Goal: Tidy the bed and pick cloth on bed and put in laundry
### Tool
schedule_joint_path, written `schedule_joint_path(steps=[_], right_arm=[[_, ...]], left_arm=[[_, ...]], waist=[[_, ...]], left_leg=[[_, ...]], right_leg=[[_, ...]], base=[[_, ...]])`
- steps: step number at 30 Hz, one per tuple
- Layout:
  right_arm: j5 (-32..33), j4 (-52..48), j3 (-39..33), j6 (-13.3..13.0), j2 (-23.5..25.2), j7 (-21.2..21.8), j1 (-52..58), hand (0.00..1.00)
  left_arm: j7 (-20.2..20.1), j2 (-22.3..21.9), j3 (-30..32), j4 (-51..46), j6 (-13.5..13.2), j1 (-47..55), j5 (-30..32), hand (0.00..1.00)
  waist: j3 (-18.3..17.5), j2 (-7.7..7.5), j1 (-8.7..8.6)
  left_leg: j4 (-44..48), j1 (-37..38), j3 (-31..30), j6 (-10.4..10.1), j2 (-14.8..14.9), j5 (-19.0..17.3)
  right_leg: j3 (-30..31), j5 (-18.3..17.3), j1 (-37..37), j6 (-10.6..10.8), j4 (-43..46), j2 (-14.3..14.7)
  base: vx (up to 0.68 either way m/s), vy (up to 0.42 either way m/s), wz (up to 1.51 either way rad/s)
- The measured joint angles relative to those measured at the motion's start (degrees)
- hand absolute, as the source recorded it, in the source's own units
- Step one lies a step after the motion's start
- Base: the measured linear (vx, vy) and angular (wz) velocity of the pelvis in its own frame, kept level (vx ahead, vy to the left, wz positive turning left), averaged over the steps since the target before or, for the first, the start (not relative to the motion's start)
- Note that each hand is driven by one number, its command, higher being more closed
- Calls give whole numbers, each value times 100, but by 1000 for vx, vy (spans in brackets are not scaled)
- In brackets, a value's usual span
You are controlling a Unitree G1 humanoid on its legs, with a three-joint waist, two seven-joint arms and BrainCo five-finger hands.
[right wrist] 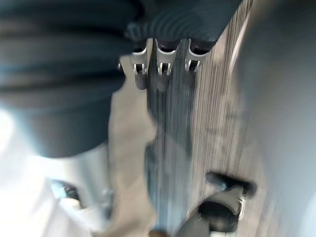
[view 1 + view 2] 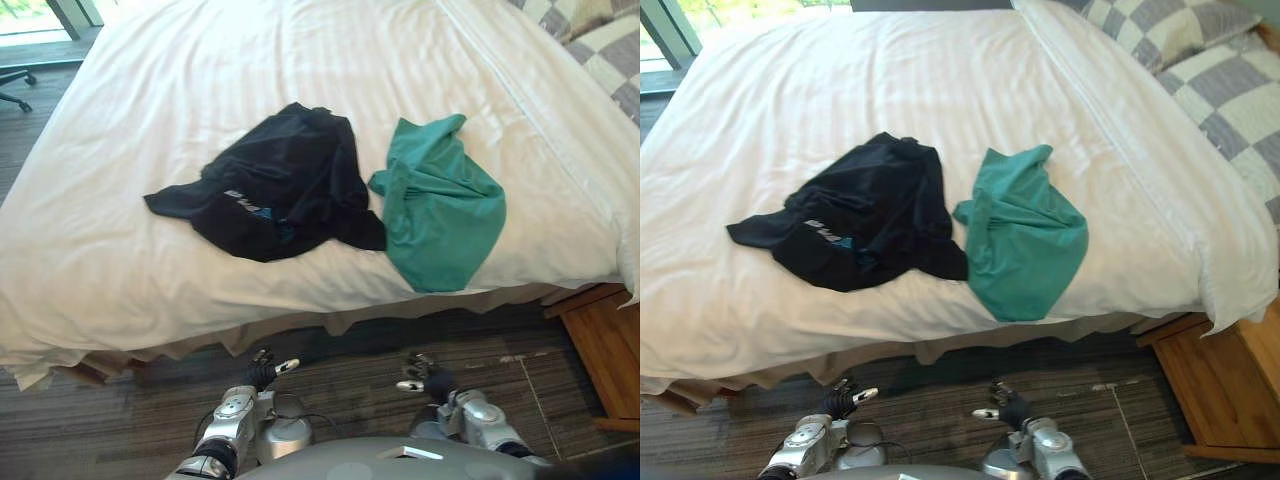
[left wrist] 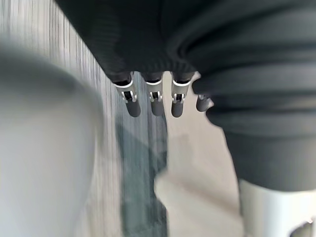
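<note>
Progress appears nil: black garment (image 2: 275,190) and green garment (image 2: 445,205), touching at its 3 o'clock, lie uncollected on bed (image 2: 200,60), while left hand (image 2: 265,370) and right hand (image 2: 425,377) hang at 6 o'clock, fingers relaxed, empty.

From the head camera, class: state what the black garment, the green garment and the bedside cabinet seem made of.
Black garment: soft matt fabric, perhaps jersey; it lies in limp crumpled folds. Green garment: thin smooth cloth; fine gathers, slight sheen. Bedside cabinet: orange-brown wood, possibly varnished; flat boards.
</note>
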Motion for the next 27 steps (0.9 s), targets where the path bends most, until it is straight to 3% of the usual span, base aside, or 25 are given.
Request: schedule_joint_path(steps=[3,5,8,13,16,17,20,22,24,27], right_arm=[[31,-111,186,-184,129,37,-37,0],[117,-120,190,-204,96,99,32,0],[172,-168,63,-216,34,-22,155,0],[174,58,-269,-152,34,-466,217,0],[403,91,-739,134,19,-807,281,0],[677,102,-1133,300,13,-966,360,0],[1364,78,-2018,461,-104,-1235,577,0],[1741,46,-2731,493,-304,-1367,747,0],[2304,-138,-3685,483,-674,-1435,875,0],[2486,-473,-4474,357,-1076,-1473,972,0]], left_arm=[[-32,3,-19,19,27,33,139,0],[-44,-81,-17,30,76,34,414,0],[-75,-222,-18,34,136,129,440,0],[-47,-310,389,33,352,287,-31,0],[83,-309,835,82,514,347,-252,0],[271,-306,1129,195,552,386,-472,0],[599,-283,1928,273,605,515,-1218,0],[742,-226,2484,266,554,561,-1546,0],[938,-168,3069,222,235,574,-2083,0],[1153,-150,3515,-64,-338,529,-2563,0]], waist=[[-25,-17,-60],[-63,15,-217],[-131,169,-369],[-300,126,-321],[-333,75,-319],[-359,54,-324],[-361,47,-353],[-354,69,-354],[-409,172,-411],[-455,274,-509]], left_leg=[[-663,214,204,218,-295,294],[-1206,283,248,352,-648,668],[-1873,577,146,421,-887,1099],[-2355,891,149,381,-875,1293],[-2409,974,248,372,-877,1285],[-2409,1010,318,364,-884,1257],[-2410,1105,450,351,-896,1244],[-2411,1179,470,344,-900,1240],[-2417,1171,464,343,-897,1239],[-2441,1161,454,333,-889,1232]], right_leg=[[-59,-625,-26,78,38,573],[148,-1179,29,54,-246,869],[382,-1010,316,45,-652,951],[274,-968,513,101,-878,1014],[304,-918,592,109,-983,1027],[369,-881,625,112,-1064,1034],[408,-810,773,170,-1209,1033],[398,-804,887,173,-1277,1032],[349,-804,920,173,-1310,1033],[304,-804,952,172,-1339,1037]], base=[[-34,306,-36],[-54,192,10],[16,118,31],[26,-4,8],[53,3,-12],[63,18,-23],[75,13,-13],[27,-5,-2],[-4,-15,8],[-31,-10,8]])
